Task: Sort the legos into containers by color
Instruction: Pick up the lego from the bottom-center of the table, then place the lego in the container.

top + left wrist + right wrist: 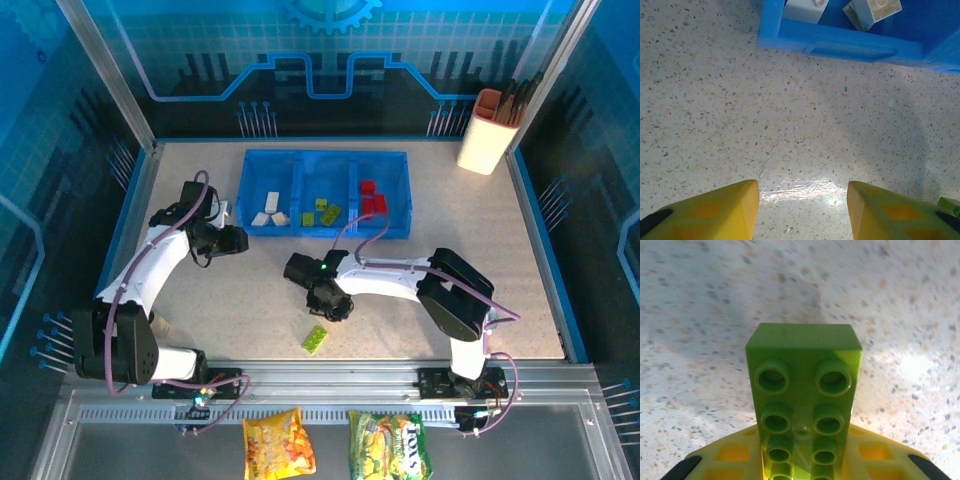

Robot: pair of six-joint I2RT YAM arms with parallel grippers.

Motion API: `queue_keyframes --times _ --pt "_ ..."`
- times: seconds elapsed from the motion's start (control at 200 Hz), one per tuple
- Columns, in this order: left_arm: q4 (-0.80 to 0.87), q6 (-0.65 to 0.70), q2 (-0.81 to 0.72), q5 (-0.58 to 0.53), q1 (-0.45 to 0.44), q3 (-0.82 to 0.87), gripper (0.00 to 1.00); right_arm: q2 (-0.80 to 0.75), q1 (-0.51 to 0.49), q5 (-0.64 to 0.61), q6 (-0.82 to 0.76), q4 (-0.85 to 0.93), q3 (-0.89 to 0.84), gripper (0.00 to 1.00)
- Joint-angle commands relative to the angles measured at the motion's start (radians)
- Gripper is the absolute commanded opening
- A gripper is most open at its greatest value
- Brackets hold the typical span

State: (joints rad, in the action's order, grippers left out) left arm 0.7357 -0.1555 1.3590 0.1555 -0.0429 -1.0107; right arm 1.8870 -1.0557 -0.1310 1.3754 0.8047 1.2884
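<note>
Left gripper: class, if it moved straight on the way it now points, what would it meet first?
Probably the bare speckled tabletop ahead of the left gripper, which seems tilted downward. The translucent blue plastic tray, its near wall fronting the white plastic bricks, lies just beyond. Depth is unclear.

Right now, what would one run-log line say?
right hand: shut on green lego | left hand: open, empty, near tray | loose green lego: on table
</note>
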Motion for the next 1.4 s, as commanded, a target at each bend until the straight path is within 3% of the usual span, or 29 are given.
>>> queue_keyframes --times 0.0,0.385,0.895,1.116,1.396 --pt "0.018 0.017 0.005 0.030 0.008 -0.008 0.51 0.023 -0.015 -0.073 -0.163 0.098 0.048 0.14" --pt "0.019 0.019 -0.004 0.036 0.008 -0.011 0.51 0.047 0.028 -0.176 -0.328 0.221 0.195 0.15" --pt "0.018 0.019 -0.018 0.045 0.013 -0.009 0.51 0.109 0.224 -0.190 -0.608 0.203 0.433 0.18" --pt "0.016 0.019 -0.021 0.049 0.014 -0.008 0.51 0.124 0.319 -0.042 -0.778 0.001 0.415 0.19" --pt "0.016 0.019 -0.020 0.051 0.015 -0.008 0.51 0.185 0.441 0.183 -0.810 -0.174 0.431 0.22"
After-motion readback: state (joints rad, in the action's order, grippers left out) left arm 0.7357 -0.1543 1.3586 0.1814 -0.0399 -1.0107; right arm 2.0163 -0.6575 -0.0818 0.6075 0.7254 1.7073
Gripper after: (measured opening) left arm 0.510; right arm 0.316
